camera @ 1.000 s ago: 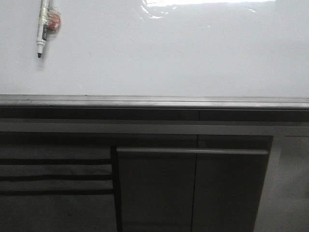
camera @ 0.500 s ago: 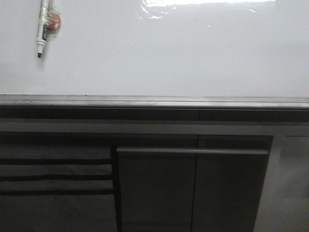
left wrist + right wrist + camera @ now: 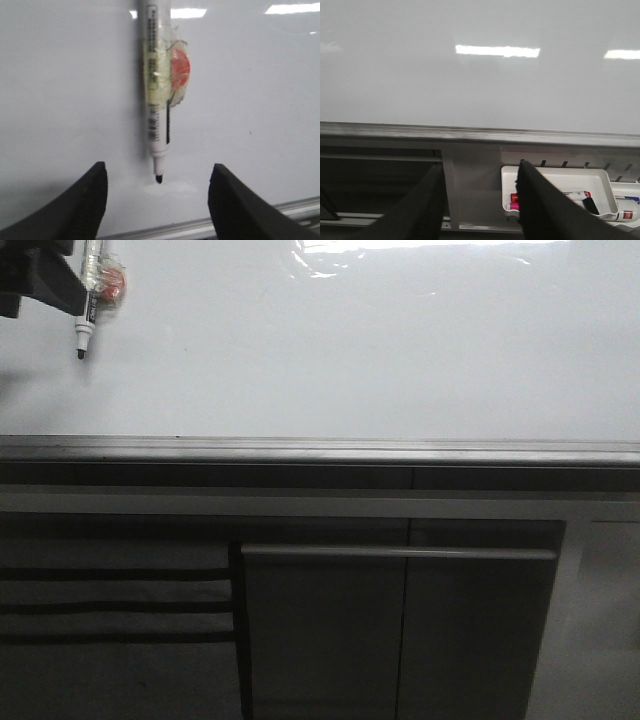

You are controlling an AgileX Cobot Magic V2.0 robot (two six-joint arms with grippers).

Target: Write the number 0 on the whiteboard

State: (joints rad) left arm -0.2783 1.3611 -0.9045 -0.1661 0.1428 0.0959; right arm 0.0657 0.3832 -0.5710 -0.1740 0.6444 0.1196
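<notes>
My left gripper point(image 3: 157, 200) stands with jaws spread wide, nothing between them; my right gripper point(image 3: 480, 210) likewise parted, empty.

The left gripper point(image 3: 157, 200) has two matte black fingers point(image 3: 85, 205) with broad bases, tapering to blunt rounded tips, plain and unmarked. The right gripper's point(image 3: 477, 200) fingers point(image 3: 547, 210) are the same dull black, smooth and wedge-shaped. In the front view, a dark, blocky piece of the left arm point(image 3: 35, 280) shows, its detail too dim to make out.

One whiteboard point(image 3: 380, 350), with one marker point(image 3: 157, 95) stuck to it. Two grippers, left point(image 3: 157, 200) and right point(image 3: 477, 205). Two white trays point(image 3: 555, 175) holding several markers.
</notes>
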